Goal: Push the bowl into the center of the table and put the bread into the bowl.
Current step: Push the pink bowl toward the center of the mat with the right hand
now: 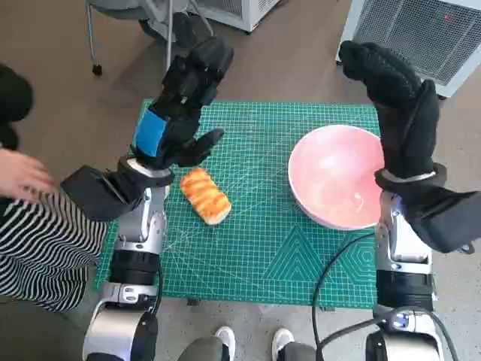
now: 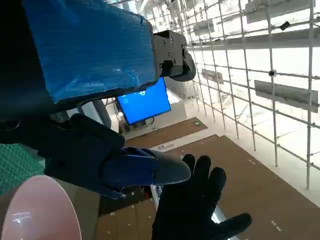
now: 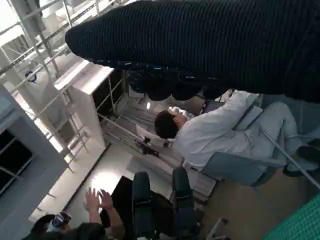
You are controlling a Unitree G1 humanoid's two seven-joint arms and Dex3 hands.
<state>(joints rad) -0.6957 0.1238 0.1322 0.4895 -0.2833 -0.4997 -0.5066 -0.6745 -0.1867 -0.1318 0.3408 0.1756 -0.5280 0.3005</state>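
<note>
Pink bowl [image 1: 336, 177], golden-brown bread [image 1: 204, 195], green gridded mat [image 1: 263, 248], black-and-white striped cloth [image 1: 37, 248].

bowl [image 2: 35, 210] cut off, its rim [image 1: 379, 177] partly hidden

bowl [image 1: 335, 186]: 1 | bread [image 1: 204, 195]: 1 | green mat [image 1: 255, 256]: 1 | robot hands: 2 — left [image 1: 184, 101], right [image 1: 398, 105]

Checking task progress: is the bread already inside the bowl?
No, the bread lies on the green mat, apart from the pink bowl.
</note>
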